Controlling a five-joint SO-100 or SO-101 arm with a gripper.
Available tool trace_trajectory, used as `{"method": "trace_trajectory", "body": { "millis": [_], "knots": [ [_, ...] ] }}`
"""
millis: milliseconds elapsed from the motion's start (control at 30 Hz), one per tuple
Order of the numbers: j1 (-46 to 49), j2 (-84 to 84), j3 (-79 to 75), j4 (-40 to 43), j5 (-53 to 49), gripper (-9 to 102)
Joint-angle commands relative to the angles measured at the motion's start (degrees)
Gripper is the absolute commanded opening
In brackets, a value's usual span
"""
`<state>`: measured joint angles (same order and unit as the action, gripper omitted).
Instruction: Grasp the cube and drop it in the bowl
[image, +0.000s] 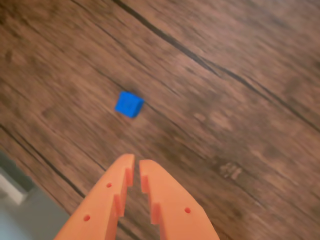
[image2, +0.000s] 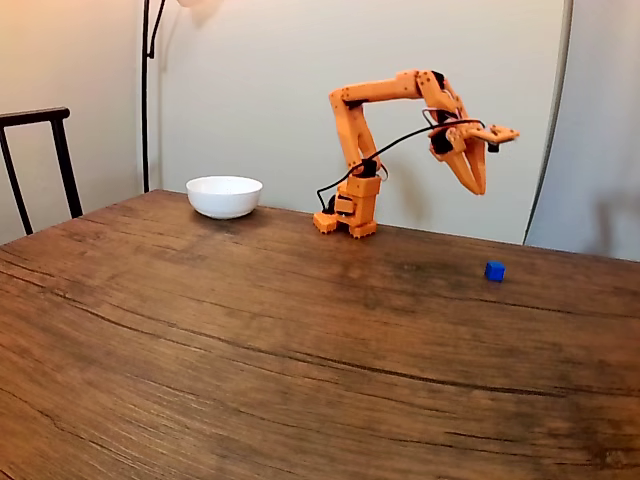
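White bowl (image2: 224, 195) at the far left of the wooden surface (image2: 250, 340) in the fixed view, orange arm (image2: 360, 150) mid-back, tool (image2: 478, 187) raised in air, tips nearly together and empty, blue cube (image2: 494, 270) lying on the surface below it, right of the arm's base, well apart from the bowl

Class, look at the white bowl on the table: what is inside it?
Nothing can be made out inside the bowl: the fixed view shows its outer wall and rim, and the interior is hidden. The cube sits apart on the table.

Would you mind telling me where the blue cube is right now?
In the fixed view the cube sits on the wooden table at right, below the raised gripper, far from the bowl.
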<state>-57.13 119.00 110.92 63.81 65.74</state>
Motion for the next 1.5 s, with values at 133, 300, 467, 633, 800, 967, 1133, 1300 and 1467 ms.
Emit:
{"method": "trace_trajectory", "body": {
  "millis": [133, 300, 467, 633, 800, 967, 1133, 1300, 1467],
  "knots": [
    [-0.8, -8.2, -7.8, -0.6, -4.7, 0],
    [-2.0, -14.4, -11.3, -0.4, -9.4, 0],
    [-4.0, -20.7, -18.6, 7.6, -14.8, 0],
    [-4.4, -27.3, -27.5, 14.8, -18.4, 8],
    [-4.2, -34.3, -33.2, 14.5, -18.5, 13],
    [-4.5, -40.9, -38.5, 14.9, -22.0, 20],
    [-5.0, -46.2, -43.2, 14.9, -23.7, 32],
    [-6.6, -50.6, -46.4, 15.1, -27.3, 35],
    [-9.0, -53.3, -47.0, 14.2, -31.7, 35]
  ]
}}
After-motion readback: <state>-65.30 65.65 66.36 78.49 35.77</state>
